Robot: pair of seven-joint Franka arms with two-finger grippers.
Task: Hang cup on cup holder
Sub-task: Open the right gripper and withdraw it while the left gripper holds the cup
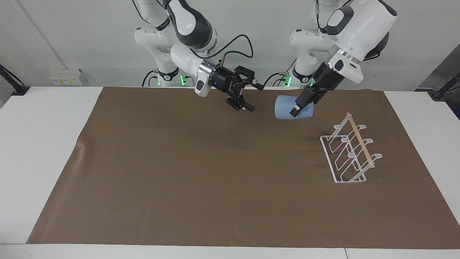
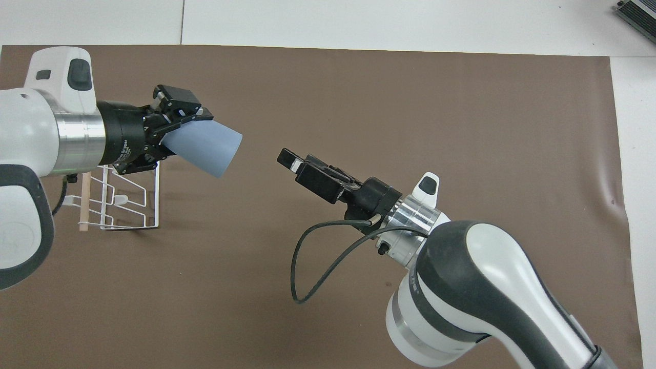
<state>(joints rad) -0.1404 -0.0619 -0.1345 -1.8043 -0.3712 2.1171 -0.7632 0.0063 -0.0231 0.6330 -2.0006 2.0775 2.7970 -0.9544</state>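
**Left jaws clamping the cup in the air, right jaws standing apart and empty**

Our left gripper [image 1: 297, 109] is keeping its jaws clamped on the cup [image 1: 287, 107], one finger [image 1: 295, 111] lying dark across the outside of the wall. Our right gripper [image 1: 251, 97] is holding its jaws wide apart with nothing between them, its two fingers showing well separated in the facing view, one high and one low.

The cup is hanging on its side over the mat [image 1: 215, 180]. In the overhead view the cup [image 2: 207, 148] is pointing its free end toward about four o'clock, away from our left gripper [image 2: 169, 134], which is gripping it at the other end. There is clear mat showing between the cup and our right gripper [image 2: 289, 160]; the two are apart, our right gripper sitting at about three o'clock from the cup in that view.

The holder [image 1: 350, 153] is standing on the mat toward the left arm's end of the table, at about four o'clock from the cup in the facing view. The holder [image 2: 125, 202] is partly covered by our left arm in the overhead view. The cup is not touching it.
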